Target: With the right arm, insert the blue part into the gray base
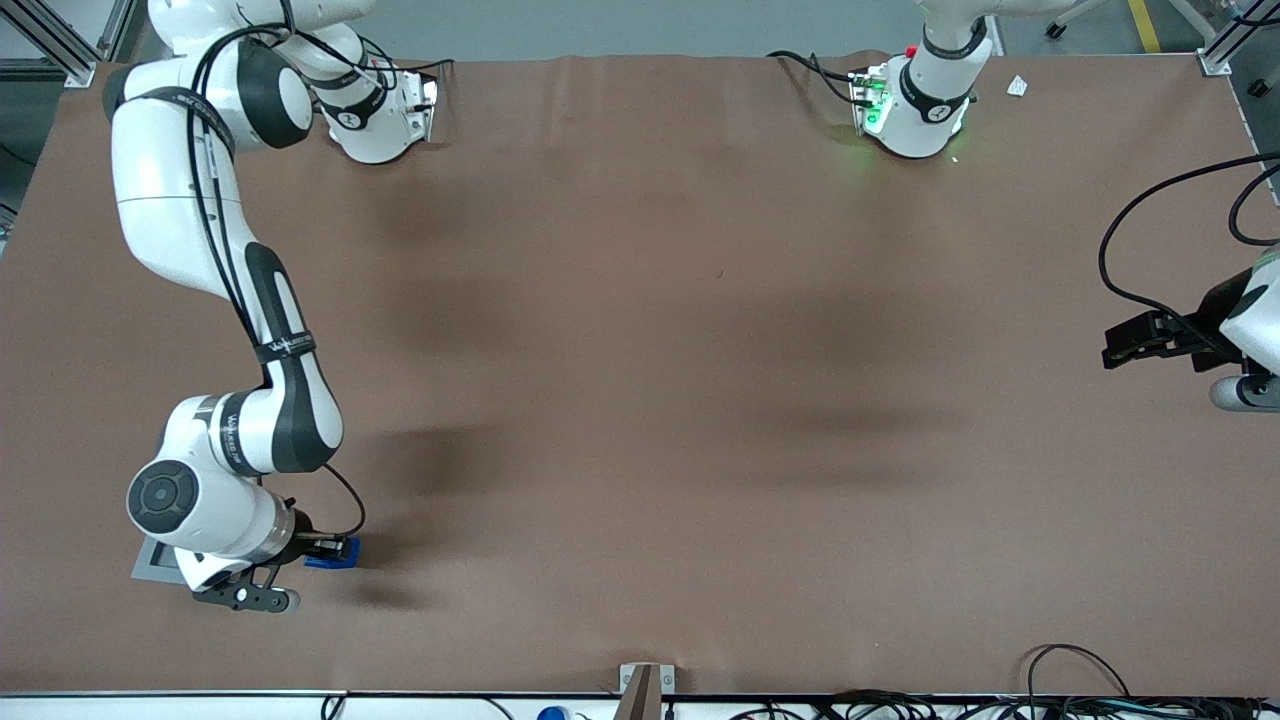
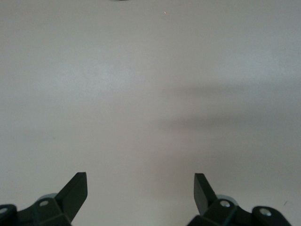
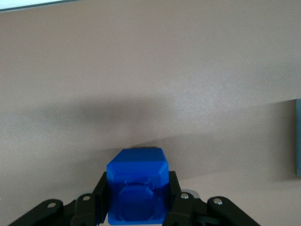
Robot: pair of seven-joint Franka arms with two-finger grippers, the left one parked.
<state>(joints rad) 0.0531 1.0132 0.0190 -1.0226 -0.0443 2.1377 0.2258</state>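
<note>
While clamping blue part (image 3: pixel 137 190), claw (image 3: pixel 136 207) low by gray base (image 1: pixel 155 560)

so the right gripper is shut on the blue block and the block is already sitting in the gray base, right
Not quite. The gripper is shut on the blue block, but the block is not in the gray base. The front view shows the block beside the base, and the right wrist view shows it between the fingers.

Brown table cover (image 1: pixel 660 330), faintly shadowed; grey floor (image 1: pixel 600 25), perhaps concrete.
</note>
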